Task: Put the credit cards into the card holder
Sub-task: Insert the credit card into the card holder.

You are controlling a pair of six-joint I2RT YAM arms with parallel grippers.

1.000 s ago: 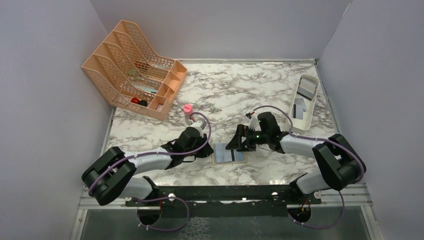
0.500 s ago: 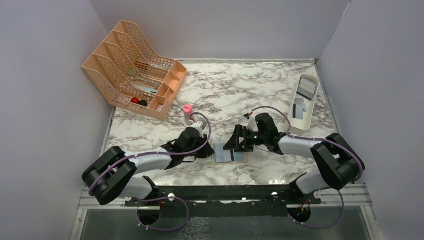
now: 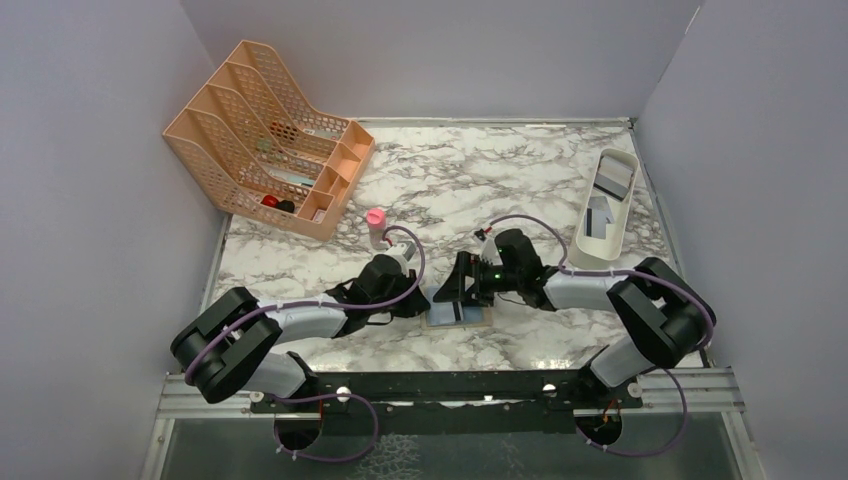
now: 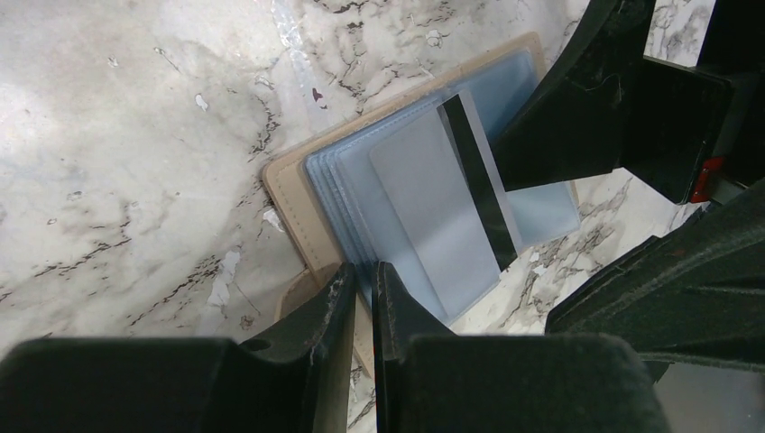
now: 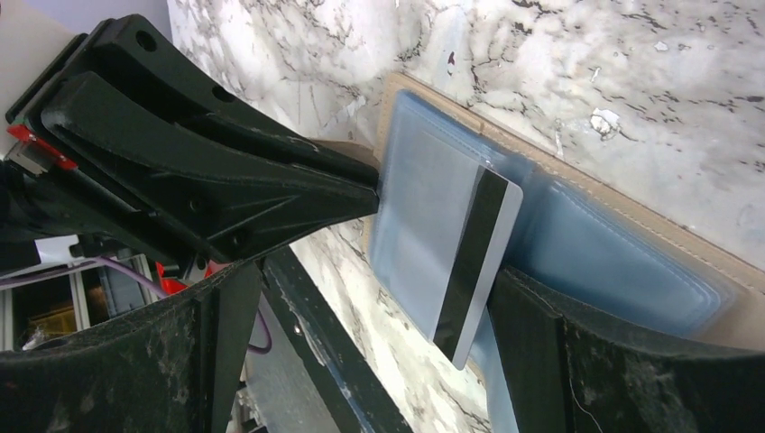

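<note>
Left gripper (image 4: 363, 275) nearly shut, pinching near edge of card holder (image 4: 289, 194) (tan cover + blue sleeves). Holder lies open flat on worktop (image 4: 135, 135), mid-front, btwn the two arms. Right gripper (image 5: 374, 271) is spread wide, one finger each side of a grey card (image 4: 433, 207) w/ black stripe. The card lies on the sleeves, clamped by neither. Can't tell if its plain edge is inside a pocket or just on top. Also spare cards (image 3: 598, 215) in white tray (image 3: 590, 262), far right.

Risks, as I judge:
- Card rides over the sleeve lip instead of under it, so it looks in but isn't.
- One corner catches first, then card skews & jams.
- Pinch is narrow and marble looks slick, so a sideways push from right gripper may drag the whole holder or pivot it round the pinch.
- Thin sleeve could crumple.

Orientation: card flat, stripe face up. Long axis runs approx near-to-far across worktop, along the stripe, a bit skewed vs holder edges. Stripe edge faces right arm; plain long edge faces left gripper.
</note>
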